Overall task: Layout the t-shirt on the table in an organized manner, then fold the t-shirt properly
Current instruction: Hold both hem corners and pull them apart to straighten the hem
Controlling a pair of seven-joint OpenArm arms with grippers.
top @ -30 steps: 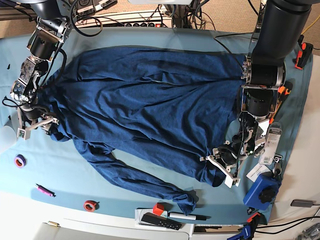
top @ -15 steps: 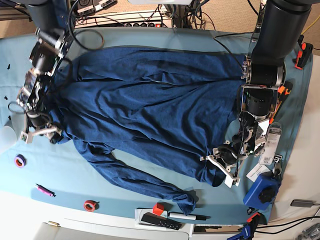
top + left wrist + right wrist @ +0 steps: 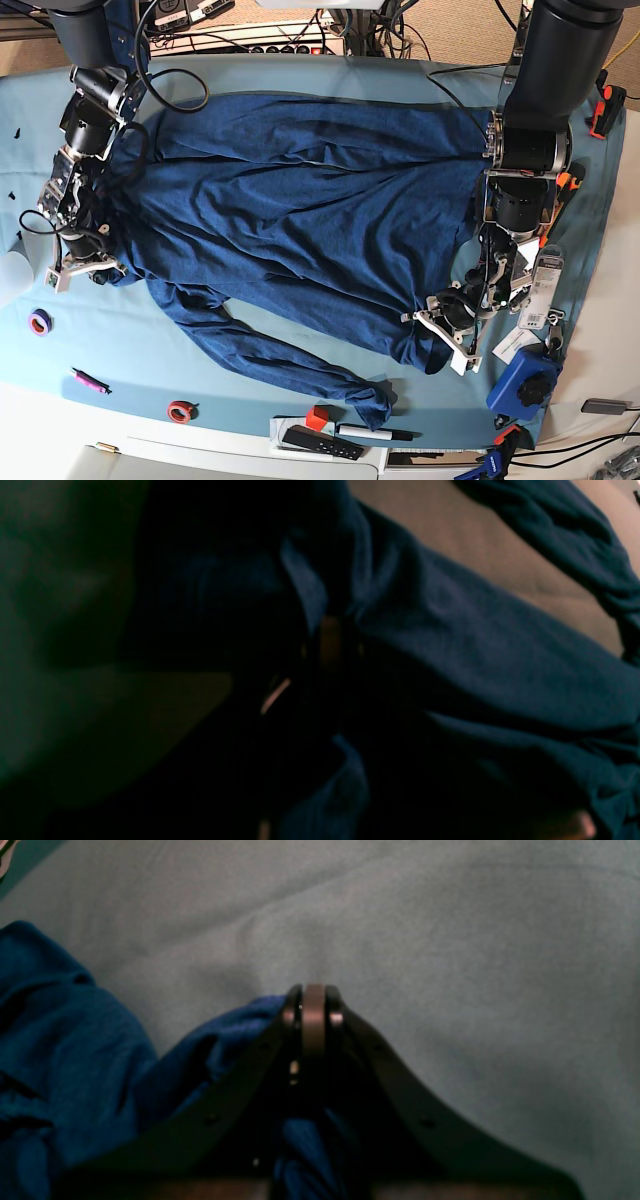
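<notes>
Across the table (image 3: 300, 75), the t-shirt (image 3: 300, 220) lies spread wide on the teal cloth, wrinkled; one long sleeve trails toward the near edge, ending beside a red block (image 3: 316, 417) and a black marker (image 3: 375, 434).

Left side of scene: right gripper (image 3: 88, 264) low at the shirt's left edge. Wrist view shows its jaws pressed together with blue fabric bunched between and behind them — clamped on the t-shirt.

Right side: left gripper (image 3: 440, 335) at the shirt's near right corner, jaws closed on a fold of cloth. Its wrist view is dark, mostly navy knit.
</notes>
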